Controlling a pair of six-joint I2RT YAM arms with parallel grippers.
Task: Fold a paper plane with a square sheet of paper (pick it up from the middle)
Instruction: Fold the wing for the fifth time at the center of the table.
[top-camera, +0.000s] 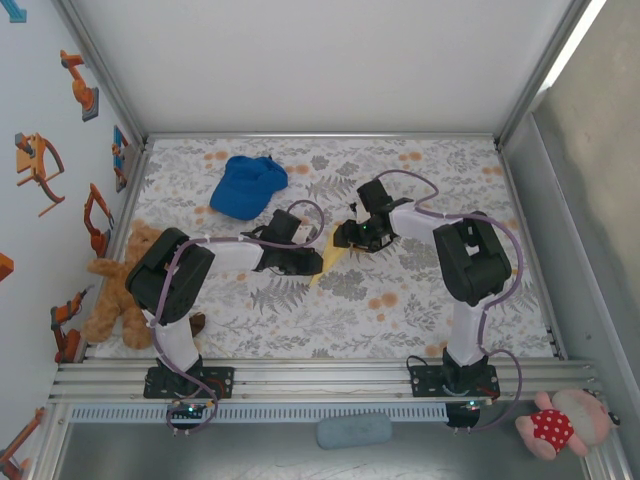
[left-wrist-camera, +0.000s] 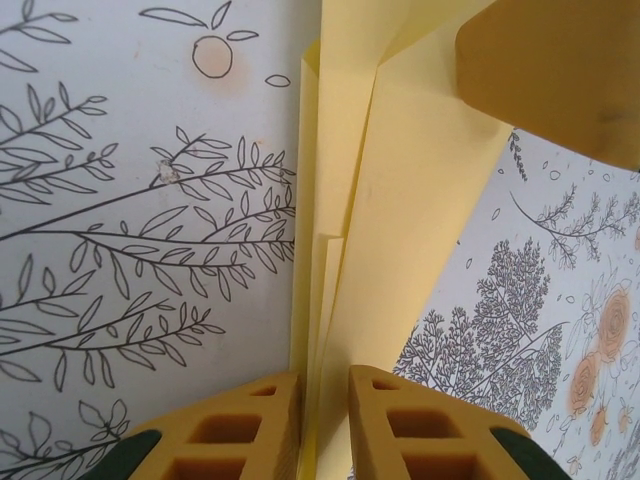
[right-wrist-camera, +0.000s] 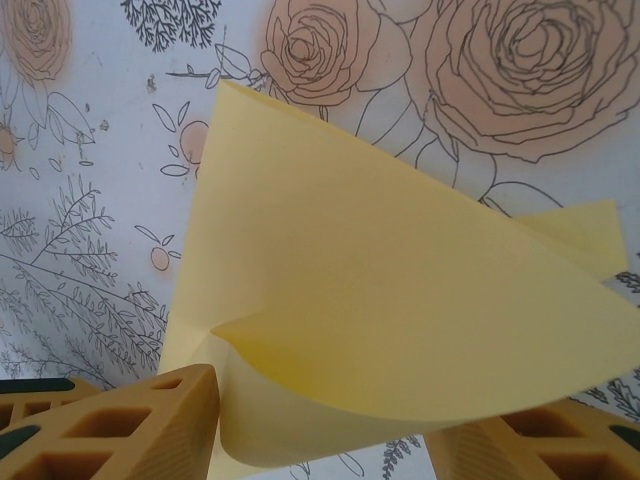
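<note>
The yellow paper plane, a narrow pointed fold of the sheet, stands on the flowered tablecloth between my two grippers. In the left wrist view its stacked layers run down between the fingers of my left gripper, which is closing on the middle fold. That left gripper sits at the paper's left side. My right gripper is at the far end. In the right wrist view a curled flap of the paper bows across my right gripper, whose jaws stand wide apart and open.
A blue cap lies at the back left of the cloth. A brown teddy bear sits at the left edge beside the left arm. A pink soft toy lies off the table at the front right.
</note>
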